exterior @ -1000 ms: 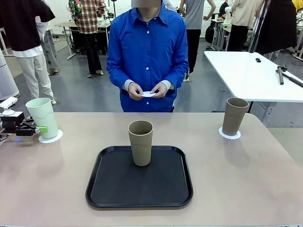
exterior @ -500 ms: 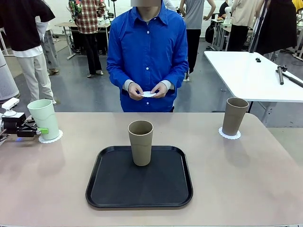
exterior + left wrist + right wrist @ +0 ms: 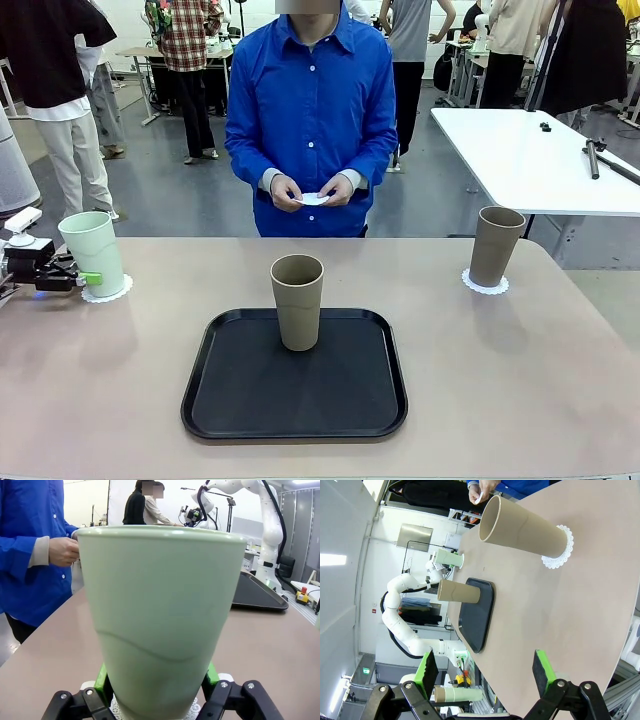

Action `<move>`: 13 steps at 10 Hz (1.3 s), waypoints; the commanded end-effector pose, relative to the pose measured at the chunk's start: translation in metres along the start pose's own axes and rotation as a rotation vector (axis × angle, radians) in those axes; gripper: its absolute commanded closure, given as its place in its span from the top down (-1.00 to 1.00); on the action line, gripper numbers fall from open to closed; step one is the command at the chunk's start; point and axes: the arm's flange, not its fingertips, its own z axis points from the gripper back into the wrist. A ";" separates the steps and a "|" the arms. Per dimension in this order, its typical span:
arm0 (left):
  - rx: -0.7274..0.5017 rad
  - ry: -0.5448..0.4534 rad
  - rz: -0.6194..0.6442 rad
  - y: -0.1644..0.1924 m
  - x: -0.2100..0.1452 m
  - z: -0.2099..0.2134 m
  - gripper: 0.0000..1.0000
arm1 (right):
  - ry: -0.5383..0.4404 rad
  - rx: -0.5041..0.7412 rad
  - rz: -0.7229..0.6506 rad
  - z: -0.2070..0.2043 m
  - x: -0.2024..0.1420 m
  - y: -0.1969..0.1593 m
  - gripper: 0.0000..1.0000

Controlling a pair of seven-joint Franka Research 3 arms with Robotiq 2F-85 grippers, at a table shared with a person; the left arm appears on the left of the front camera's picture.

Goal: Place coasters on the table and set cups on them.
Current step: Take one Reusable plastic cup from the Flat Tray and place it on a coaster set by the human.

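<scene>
Left hand (image 3: 157,680) clamps the mint cup (image 3: 160,595); right hand (image 3: 485,675) gapes wide.

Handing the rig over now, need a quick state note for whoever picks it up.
Left gripper shut on the mint cup, standing on its coaster at the left edge of the table.
Right gripper open, empty.
Done: one tan cup on a coaster at right.
To do: release mint cup; second tan cup sits on the black tray; the person holds the third coaster in both hands.

The green cup (image 3: 92,252) is pale and plain. The other two cups (image 3: 297,300) are brown. The coasters (image 3: 485,287) are white and lacy. The tray (image 3: 250,390) is black, the surface (image 3: 500,380) pinkish, the person's shirt (image 3: 312,110) blue.
</scene>
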 end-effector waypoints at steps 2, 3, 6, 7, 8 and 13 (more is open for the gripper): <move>-0.033 0.046 -0.016 -0.004 -0.006 -0.003 0.90 | 0.002 -0.005 -0.002 0.000 0.000 0.000 1.00; -0.036 0.046 -0.010 -0.004 -0.007 -0.003 1.00 | 0.002 -0.005 -0.002 0.000 0.000 0.000 1.00; -0.045 0.047 0.003 -0.004 -0.006 -0.003 1.00 | 0.002 -0.005 -0.002 0.000 0.000 0.000 1.00; -0.043 0.044 0.000 -0.004 -0.006 -0.003 1.00 | 0.002 -0.005 -0.002 0.000 0.000 0.000 1.00; -0.044 0.042 -0.003 -0.003 -0.005 -0.002 1.00 | 0.002 -0.005 -0.002 0.000 0.000 0.000 1.00; -0.056 0.063 0.001 -0.003 -0.002 0.003 1.00 | 0.002 -0.005 -0.002 0.000 0.000 0.000 1.00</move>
